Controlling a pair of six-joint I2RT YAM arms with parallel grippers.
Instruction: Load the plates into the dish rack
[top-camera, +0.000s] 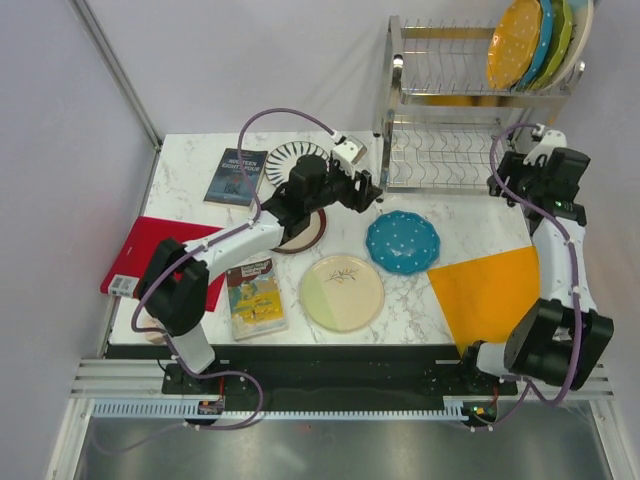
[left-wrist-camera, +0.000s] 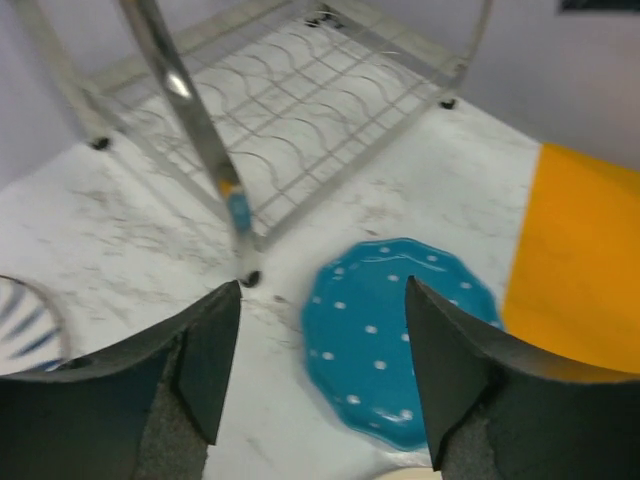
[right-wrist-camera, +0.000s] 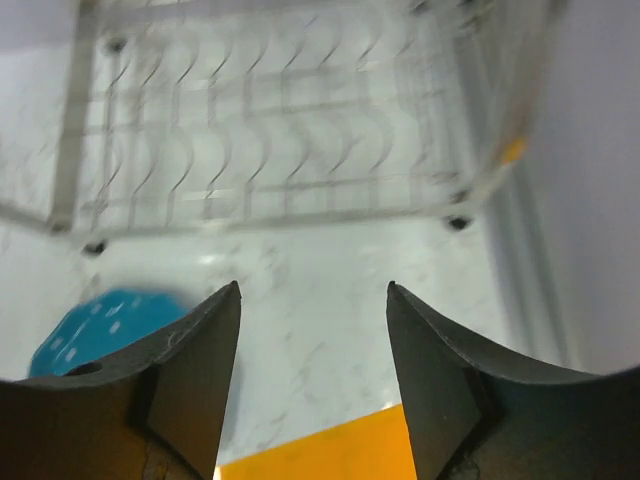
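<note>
White marbled surface (top-camera: 470, 215) is occupied by a teal scalloped dotted plate (left-wrist-camera: 400, 340), flat just before the shiny steel wire dish rack (left-wrist-camera: 300, 110). Left tool (left-wrist-camera: 322, 300) and right tool (right-wrist-camera: 313, 290) are spread, empty. Its low rim could be mispinched, or the rack struck.

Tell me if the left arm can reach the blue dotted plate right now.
Probably yes. The open left end effector hangs just beside the blue dotted plate, which lies flat with nothing on it; the leg of the rack stands clear.
</note>
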